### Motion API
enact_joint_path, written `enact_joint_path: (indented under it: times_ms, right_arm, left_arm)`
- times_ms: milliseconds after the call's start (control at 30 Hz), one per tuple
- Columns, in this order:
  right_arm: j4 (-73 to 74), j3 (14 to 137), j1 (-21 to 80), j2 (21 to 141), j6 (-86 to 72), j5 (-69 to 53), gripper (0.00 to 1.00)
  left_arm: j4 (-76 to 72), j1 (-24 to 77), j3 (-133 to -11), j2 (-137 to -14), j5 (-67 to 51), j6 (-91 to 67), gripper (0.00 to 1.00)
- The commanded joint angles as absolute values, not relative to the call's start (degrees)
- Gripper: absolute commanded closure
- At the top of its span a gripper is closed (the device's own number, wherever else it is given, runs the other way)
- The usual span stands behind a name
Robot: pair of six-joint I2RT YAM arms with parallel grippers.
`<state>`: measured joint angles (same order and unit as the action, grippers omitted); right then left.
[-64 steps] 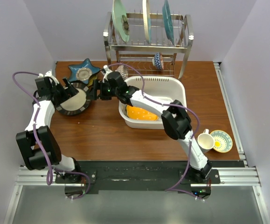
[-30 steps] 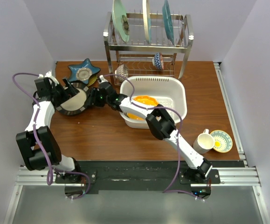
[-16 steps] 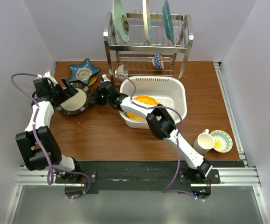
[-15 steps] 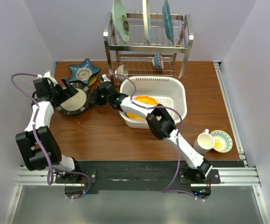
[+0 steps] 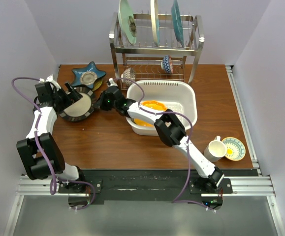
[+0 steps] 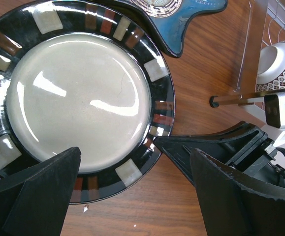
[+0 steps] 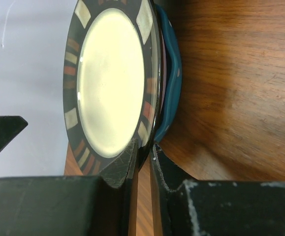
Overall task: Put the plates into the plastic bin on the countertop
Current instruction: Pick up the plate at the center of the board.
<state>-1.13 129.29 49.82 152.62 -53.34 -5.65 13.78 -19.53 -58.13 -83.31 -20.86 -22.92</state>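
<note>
A black-rimmed plate (image 5: 77,106) with a cream centre lies on the countertop (image 5: 108,142) at the left. My left gripper (image 5: 71,94) hovers over it, open, its fingers straddling the near rim (image 6: 135,152). My right gripper (image 5: 99,103) reaches in from the right and is shut on this plate's rim (image 7: 143,147), one finger above and one below. A blue plate edge (image 7: 173,73) shows under the black plate. The blue star-shaped plate (image 5: 88,75) lies just behind. An orange dotted plate (image 5: 149,106) leans inside the white plastic bin (image 5: 190,96).
A steel wire rack (image 5: 154,46) stands behind the bin with three big plates upright and small patterned bowls (image 6: 275,56) on its lower shelf. A cream cup (image 5: 215,148) and a yellow-centred saucer (image 5: 234,148) sit at the right front.
My right gripper's jaws have closed onto the black plate's rim and its wrist has moved down. The left arm has stayed where it was, open.
</note>
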Motion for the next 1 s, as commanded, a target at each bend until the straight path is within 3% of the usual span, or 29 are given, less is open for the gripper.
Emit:
enact_joint_path:
  times_ms: [0, 500, 967]
  right_arm:
    - [-6.94, 125.17, 48.69, 147.84, -52.73, -9.31, 1.0]
    - [-5.53, 129.2, 47.37, 144.76, -53.09, -13.89, 1.0]
    - [-5.1, 138.51, 47.37, 148.36, -55.02, -19.77, 1.0]
  left_arm:
    - [11.86, -20.3, -58.54, -82.0, -21.62, -22.06, 0.02]
    - [19.59, -20.21, -62.84, -89.29, -11.35, -21.88, 0.11]
    - [18.72, -20.3, -63.19, -90.62, -11.16, -21.53, 0.18]
